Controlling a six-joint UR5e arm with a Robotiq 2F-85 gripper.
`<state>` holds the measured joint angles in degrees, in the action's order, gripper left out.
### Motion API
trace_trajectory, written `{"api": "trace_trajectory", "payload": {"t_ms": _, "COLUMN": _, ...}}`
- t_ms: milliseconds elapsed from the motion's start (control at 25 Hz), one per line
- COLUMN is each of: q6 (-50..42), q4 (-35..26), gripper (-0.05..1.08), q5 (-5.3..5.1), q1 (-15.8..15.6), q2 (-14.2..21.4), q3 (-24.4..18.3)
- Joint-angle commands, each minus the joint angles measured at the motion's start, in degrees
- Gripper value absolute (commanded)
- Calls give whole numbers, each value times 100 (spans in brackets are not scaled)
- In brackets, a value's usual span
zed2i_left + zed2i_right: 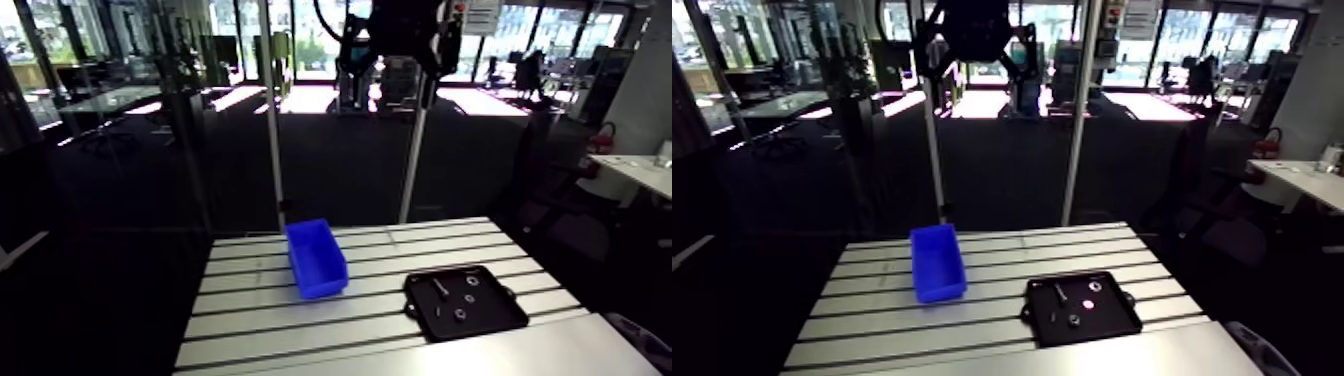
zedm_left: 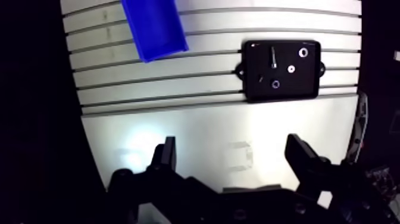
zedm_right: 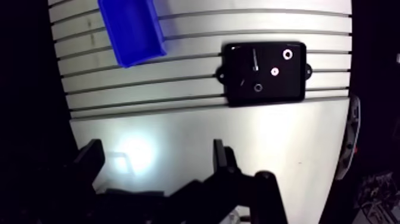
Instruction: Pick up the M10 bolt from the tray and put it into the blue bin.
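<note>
Slim metal bolt (image 2: 273,56) in flat blk tray (image 2: 303,87)

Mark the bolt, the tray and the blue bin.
bolt (image 2: 273,57): wrist view, middle of its shank.
tray (image 2: 305,86): wrist view, bare floor near a corner.
blue bin (image 2: 153,24): wrist view, its inside floor.

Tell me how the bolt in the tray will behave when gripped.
The bolt looks like a slim metal rod, so probably stiff and dense. Lying flat on the black tray, it may roll if nudged sideways.
</note>
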<state>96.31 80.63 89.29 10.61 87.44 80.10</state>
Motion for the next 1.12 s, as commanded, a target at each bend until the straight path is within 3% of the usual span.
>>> {"api": "trace_trajectory", "payload": {"t_ms": 40, "q6": 894, "q4": 114, "gripper": 1, "q5": -30, "q1": 495, "q2": -48, "q3": 106}}
{"api": "trace_trajectory", "payload": {"t_ms": 280, "q6": 1404, "q4": 642, "gripper": 1, "q5": -30, "q1": 600, "q2": -127, "q3": 441}}
{"api": "trace_trajectory", "payload": {"t_ms": 440, "q6": 1800, "q4": 1029, "gripper": 1, "q5": -30, "q1": 908, "q2": -127, "q3": 739}}
{"api": "trace_trajectory", "payload": {"t_ms": 680, "q6": 1923, "q4": 1372, "gripper": 1, "q5": -22, "q1": 1093, "q2": -215, "q3": 959}}
{"api": "trace_trajectory", "payload": {"t_ms": 1120, "q6": 1896, "q4": 1415, "gripper": 1, "q5": -65, "q1": 1444, "q2": -206, "q3": 1170}}
